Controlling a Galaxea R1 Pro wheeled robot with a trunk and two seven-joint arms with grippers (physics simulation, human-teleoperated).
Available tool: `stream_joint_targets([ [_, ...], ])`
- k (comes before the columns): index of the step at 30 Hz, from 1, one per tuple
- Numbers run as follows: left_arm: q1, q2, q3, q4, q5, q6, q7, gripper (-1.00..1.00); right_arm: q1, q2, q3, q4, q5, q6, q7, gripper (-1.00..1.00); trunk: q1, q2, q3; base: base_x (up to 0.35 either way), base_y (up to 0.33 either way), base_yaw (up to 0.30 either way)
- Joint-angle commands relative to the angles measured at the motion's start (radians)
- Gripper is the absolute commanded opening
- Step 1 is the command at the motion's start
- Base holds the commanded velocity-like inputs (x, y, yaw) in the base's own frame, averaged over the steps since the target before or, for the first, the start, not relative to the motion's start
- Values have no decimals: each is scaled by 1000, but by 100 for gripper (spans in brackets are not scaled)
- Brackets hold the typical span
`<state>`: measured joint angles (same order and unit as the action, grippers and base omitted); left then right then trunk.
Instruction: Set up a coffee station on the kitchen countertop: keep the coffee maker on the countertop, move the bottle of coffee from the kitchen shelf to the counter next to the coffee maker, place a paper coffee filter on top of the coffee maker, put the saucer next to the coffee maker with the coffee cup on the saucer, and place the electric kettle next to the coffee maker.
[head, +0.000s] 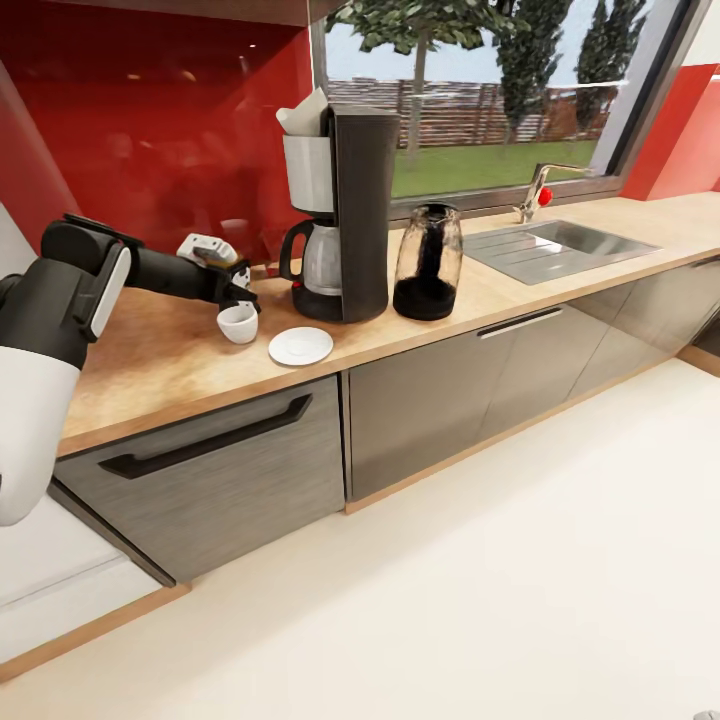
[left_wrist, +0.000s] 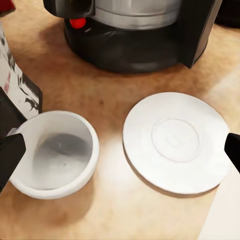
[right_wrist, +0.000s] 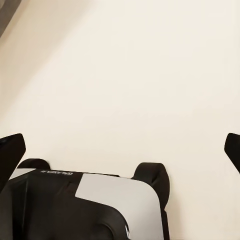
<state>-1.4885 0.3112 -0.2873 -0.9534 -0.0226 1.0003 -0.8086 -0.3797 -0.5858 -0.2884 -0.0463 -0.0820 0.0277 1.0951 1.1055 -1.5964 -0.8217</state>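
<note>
Upright on the counter (head: 180, 360), the cup (head: 238, 323) sits just left of the saucer (head: 300, 346), close but apart from it. Above the cup hangs the left gripper (head: 236, 296), its jaws spread wide, one black fingertip (left_wrist: 11, 155) at the cup's rim. Behind stands the coffee maker (head: 340, 215), a paper filter (head: 303, 113) on top, with the electric kettle (head: 427, 262) just to its right and the sink (head: 560, 245) farther along. Meanwhile the right gripper (right_wrist: 120, 150), jaws parted, points at the pale floor (right_wrist: 140, 75) over the robot's base (right_wrist: 85, 205).
</note>
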Motion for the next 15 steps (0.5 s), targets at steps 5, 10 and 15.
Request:
stream_joint_targets([
  [5, -1, 3, -2, 5, -2, 4, -4, 100, -1, 0, 5, 1, -9, 3, 3, 100, 0, 0, -1, 0, 0, 0],
  [10, -1, 5, -13, 9, -2, 4, -4, 100, -1, 0, 5, 1, -9, 3, 3, 100, 0, 0, -1, 0, 0, 0],
  [15, -1, 5, -35, 9, -2, 4, -6, 100, -1, 0, 5, 0, -9, 3, 3, 100, 0, 0, -1, 0, 0, 0],
])
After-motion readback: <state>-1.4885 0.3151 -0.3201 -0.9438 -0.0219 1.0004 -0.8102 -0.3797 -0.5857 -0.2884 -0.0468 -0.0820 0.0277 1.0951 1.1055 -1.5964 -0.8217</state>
